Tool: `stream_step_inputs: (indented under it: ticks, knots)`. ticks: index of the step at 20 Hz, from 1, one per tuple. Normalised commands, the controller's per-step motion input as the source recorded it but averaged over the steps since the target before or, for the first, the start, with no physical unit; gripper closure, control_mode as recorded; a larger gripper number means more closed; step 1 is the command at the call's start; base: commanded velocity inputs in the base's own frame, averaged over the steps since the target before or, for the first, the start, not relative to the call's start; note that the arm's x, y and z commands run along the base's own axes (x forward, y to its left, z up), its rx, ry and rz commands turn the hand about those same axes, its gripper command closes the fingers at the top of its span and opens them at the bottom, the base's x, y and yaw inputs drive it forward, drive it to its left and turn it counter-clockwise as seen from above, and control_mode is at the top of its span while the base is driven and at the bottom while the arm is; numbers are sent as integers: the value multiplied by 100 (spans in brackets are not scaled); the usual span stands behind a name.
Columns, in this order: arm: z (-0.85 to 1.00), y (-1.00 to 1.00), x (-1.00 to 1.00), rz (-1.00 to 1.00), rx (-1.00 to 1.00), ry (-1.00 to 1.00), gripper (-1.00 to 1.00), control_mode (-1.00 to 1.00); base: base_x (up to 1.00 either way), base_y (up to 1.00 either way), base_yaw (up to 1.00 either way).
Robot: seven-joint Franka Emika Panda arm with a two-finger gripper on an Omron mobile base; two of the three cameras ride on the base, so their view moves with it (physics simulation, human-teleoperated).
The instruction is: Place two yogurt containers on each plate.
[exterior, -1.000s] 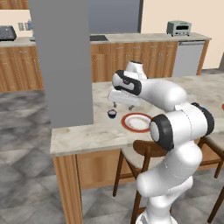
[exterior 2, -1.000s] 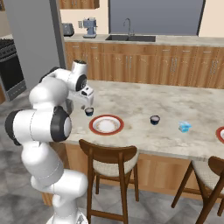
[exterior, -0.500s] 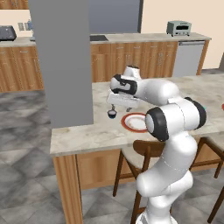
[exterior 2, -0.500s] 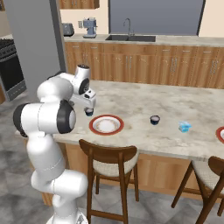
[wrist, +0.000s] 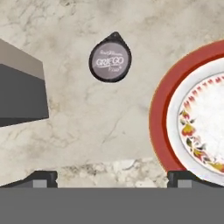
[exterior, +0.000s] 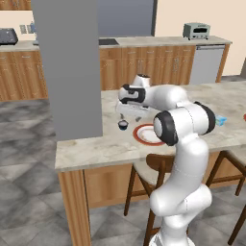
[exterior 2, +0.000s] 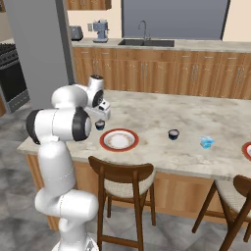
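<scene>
Arm folded low over the bench [exterior: 96,149], claw [wrist: 112,177] spread wide and pointing straight down, empty, with the cup [wrist: 110,61] at twelve o'clock and the plate [wrist: 159,113] at three.

I see a beige marbled stone worktop [exterior 2: 162,122] on a wooden island base, with dark wooden stools with pale cushions [exterior 2: 125,179] drawn up along its near side. A tall plain grey column [exterior: 67,67] stands at the island's far-left corner. Behind, I make out a run of wooden cabinets [exterior 2: 162,73] carrying a sink with a curved tap [exterior 2: 143,30], a grey coffee machine [exterior 2: 101,30] and a pale green toaster oven [exterior: 196,30]. The floor [exterior: 24,158] is grey stone tile.
</scene>
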Motion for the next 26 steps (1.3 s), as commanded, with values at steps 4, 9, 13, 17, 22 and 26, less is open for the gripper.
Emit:
stream_step_inputs:
  ticks: [4,9,13,17,22,26]
  knots:
    - [-26,0,28,0,0,-16,-100,-100,0,0,0]
    - [-25,0,32,0,0,-3,-100,-100,0,0,0]
    - [-18,0,46,-4,0,0,-100,-100,0,0,0]
    - [-14,0,45,-4,0,3,-100,-100,0,0,0]
    - [-16,0,40,-4,0,3,-100,-100,0,0,0]
    - [-19,0,35,-4,0,6,-100,-100,0,0,0]
